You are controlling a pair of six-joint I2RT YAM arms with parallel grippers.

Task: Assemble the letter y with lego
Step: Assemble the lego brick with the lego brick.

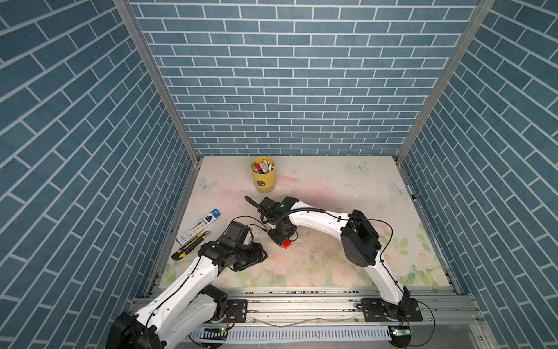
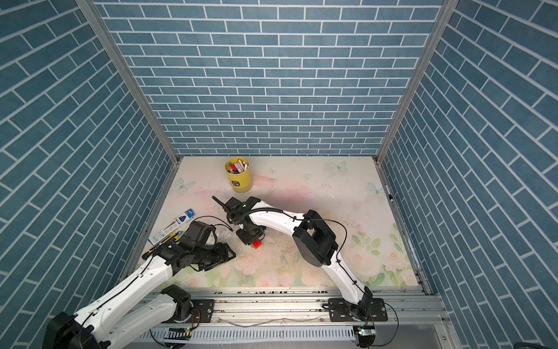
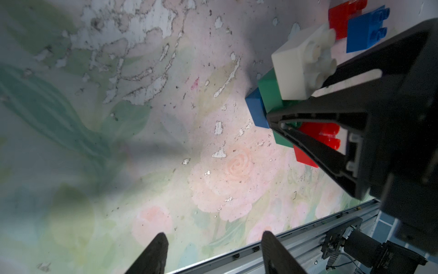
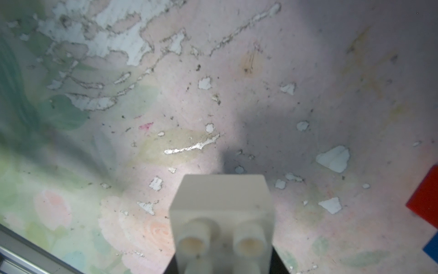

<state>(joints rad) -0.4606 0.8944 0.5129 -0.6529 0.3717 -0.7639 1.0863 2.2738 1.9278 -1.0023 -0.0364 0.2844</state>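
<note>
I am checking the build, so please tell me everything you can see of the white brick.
The white brick is a small square block of smooth plastic with four round studs. It sits on one end of the green brick, and its studs face the right hand, whose black fingers appear closed on the green brick. It looks whole; the right wrist view shows it blurred.

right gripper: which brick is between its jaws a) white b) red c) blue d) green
d, the green brick sits clamped between the jaws of the right gripper, as the left wrist view shows.
</note>
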